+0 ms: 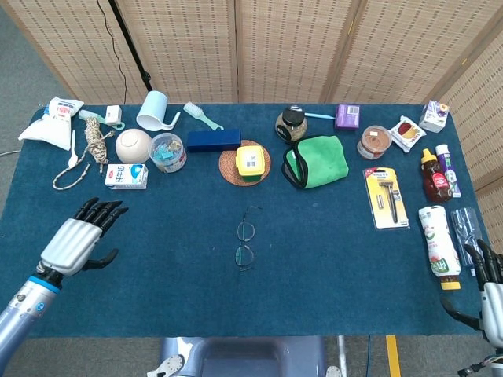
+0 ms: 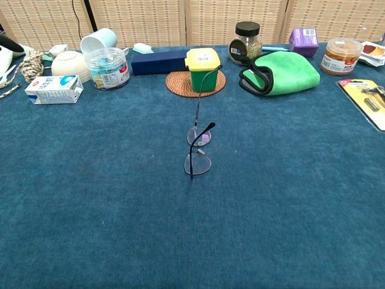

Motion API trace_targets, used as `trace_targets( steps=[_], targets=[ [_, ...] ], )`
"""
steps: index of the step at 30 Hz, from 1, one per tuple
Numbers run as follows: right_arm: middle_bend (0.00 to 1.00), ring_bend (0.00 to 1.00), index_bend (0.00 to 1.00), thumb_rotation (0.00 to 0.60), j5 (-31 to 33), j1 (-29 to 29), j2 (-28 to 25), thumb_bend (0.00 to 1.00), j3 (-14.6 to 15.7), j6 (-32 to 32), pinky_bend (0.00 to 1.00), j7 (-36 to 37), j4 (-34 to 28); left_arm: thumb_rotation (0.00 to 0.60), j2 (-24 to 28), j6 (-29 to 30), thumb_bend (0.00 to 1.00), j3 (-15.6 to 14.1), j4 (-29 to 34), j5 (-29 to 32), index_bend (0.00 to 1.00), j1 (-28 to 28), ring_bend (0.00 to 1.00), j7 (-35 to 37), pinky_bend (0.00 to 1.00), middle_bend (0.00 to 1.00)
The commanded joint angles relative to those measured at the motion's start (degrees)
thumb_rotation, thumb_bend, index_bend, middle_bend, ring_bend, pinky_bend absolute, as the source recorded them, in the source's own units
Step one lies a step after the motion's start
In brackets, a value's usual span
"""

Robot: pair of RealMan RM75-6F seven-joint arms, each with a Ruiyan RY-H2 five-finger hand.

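Table (image 1: 157, 275) covered in blue cloth is holding plenty of clutter along the back, and the eyeglasses (image 1: 245, 238) are sitting alone near the middle, arms unfolded. Left hand (image 1: 78, 239) is hovering over the cloth, fingers spread and holding nothing, well apart from them. Right hand (image 1: 489, 294) is idling at the table's corner, empty, fingers loosely apart, so I'd come in low and slow from the left and pinch the thin frame, not the lenses.

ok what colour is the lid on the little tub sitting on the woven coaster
Yellow lid, on a green tub; clearest in the chest view.
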State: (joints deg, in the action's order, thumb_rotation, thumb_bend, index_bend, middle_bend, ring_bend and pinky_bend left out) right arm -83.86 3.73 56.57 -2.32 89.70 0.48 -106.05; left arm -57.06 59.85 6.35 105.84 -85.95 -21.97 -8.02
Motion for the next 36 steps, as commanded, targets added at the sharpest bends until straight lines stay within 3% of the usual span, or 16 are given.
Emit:
trace_targets(
  steps=[1, 10, 19, 26, 34, 36],
  targets=[
    [0.0, 0.0, 0.06, 0.6, -0.1, 0.2, -0.1, 0.22, 0.1, 0.1, 0.0, 0.2, 0.1, 0.485, -1.2, -3.1, 0.35, 0.8, 0.4, 1.0, 0.1, -2.8, 0.08, 0.9, 0.0, 0.09],
    [0.0, 0.0, 0.06, 0.6, -0.5, 1.1, -0.3, 0.22, 0.4, 1.2, 0.0, 0.9, 0.4, 0.485, -5.0, -7.9, 0.35, 2.6, 0.3, 2.5, 0.1, -8.9, 0.08, -0.3, 0.0, 0.09],
    [0.0, 0.0, 0.07, 0.6, -0.6, 1.6, -0.5, 0.22, 0.6, 1.7, 0.0, 1.2, 0.4, 0.483, -8.9, -10.6, 0.35, 2.7, 2.6, 2.6, 0.11, -12.9, 0.08, -0.3, 0.0, 0.09],
    [0.0, 0.0, 0.07, 0.6, -0.4, 2.0, -0.6, 0.22, 0.6, 2.0, 0.0, 1.4, 0.5, 0.484, -11.6, -10.8, 0.35, 0.4, 4.4, -4.3, 0.12, -15.5, 0.08, -3.5, 0.0, 0.09],
    [0.0, 0.0, 0.07, 0.6, -0.4, 2.3, -0.8, 0.22, 0.5, 2.3, 0.0, 1.6, 0.5, 0.485, -12.9, -10.3, 0.35, -2.7, 6.5, -8.2, 0.14, -16.5, 0.1, 1.5, 0.01, 0.09],
    [0.0, 0.0, 0.07, 0.6, -0.4, 2.3, -0.8, 0.22, 0.5, 2.2, 0.0, 1.6, 0.5, 0.485, -13.4, -9.4, 0.35, -2.6, 5.2, -9.8, 0.17, -16.9, 0.1, -0.2, 0.01, 0.1]
  ],
)
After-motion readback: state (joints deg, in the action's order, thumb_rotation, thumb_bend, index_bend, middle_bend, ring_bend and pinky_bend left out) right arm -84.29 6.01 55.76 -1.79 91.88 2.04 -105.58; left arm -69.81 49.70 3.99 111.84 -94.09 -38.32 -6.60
